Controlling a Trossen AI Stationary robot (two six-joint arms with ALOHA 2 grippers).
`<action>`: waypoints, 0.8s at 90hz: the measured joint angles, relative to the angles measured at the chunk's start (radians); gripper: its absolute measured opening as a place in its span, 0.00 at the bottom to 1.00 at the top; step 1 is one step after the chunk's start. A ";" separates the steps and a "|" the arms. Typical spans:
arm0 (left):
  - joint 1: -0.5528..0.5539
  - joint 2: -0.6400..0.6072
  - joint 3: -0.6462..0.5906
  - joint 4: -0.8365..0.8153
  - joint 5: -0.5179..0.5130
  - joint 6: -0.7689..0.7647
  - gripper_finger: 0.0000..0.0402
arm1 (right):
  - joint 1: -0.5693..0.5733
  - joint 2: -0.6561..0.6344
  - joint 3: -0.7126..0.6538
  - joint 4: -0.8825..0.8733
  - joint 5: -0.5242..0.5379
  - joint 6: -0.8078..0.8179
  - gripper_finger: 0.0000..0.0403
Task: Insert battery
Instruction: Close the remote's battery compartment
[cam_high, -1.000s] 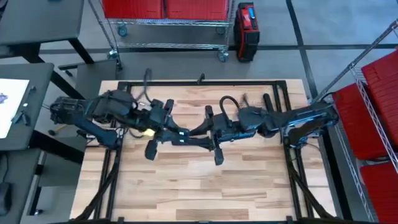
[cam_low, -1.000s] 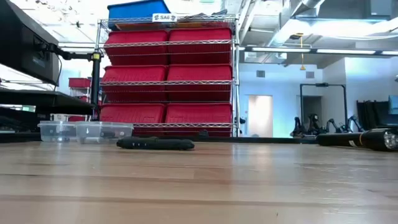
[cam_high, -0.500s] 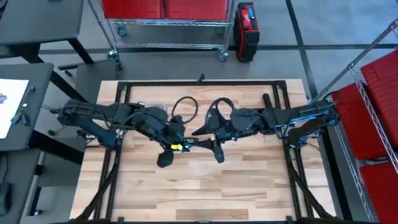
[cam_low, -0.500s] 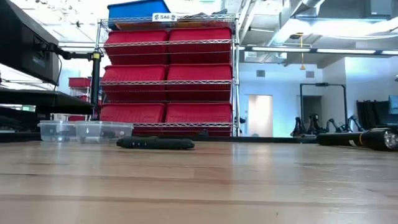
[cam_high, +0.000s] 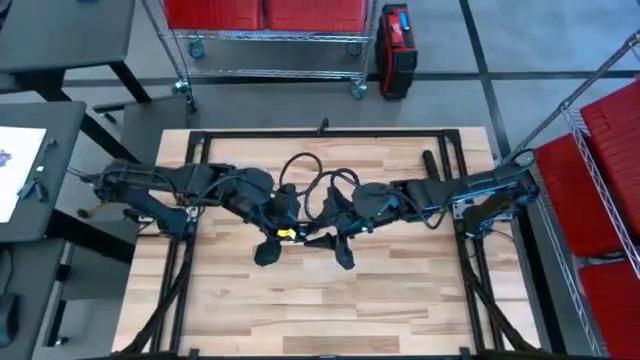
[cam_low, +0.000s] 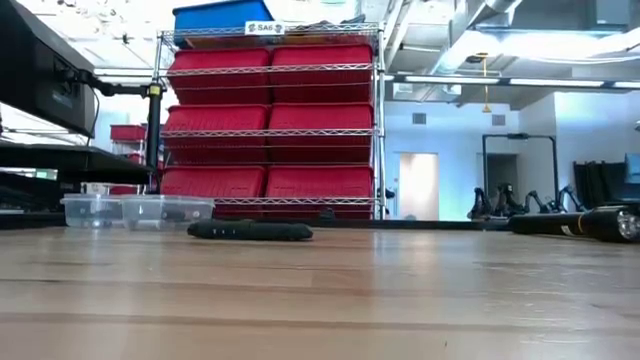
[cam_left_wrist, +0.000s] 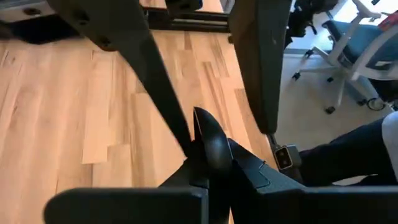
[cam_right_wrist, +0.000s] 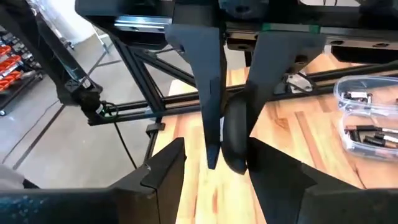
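I see both tools meeting mid-frame above the surface (cam_high: 300, 300); my left tool (cam_right_wrist: 233, 140) grips a dark rounded device (cam_right_wrist: 235, 134); right tool (cam_high: 272, 240): open and empty.

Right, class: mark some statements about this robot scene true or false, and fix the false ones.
1. The left gripper and right gripper meet over the middle of the table. True.
2. The left gripper is empty. False: it grips a dark rounded object.
3. The shelf bins are green. False: red.
4. The clear tub holds small items. True.
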 joint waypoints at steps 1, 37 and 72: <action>0.000 0.000 0.000 -0.001 0.000 0.000 0.01 | -0.001 0.000 0.000 0.001 -0.001 0.000 0.38; 0.000 0.001 0.000 -0.031 0.003 -0.003 0.01 | -0.004 0.028 0.001 0.036 -0.005 0.017 0.15; 0.000 0.005 -0.002 -0.061 -0.006 0.017 0.05 | -0.020 0.025 0.001 0.012 -0.036 0.060 0.01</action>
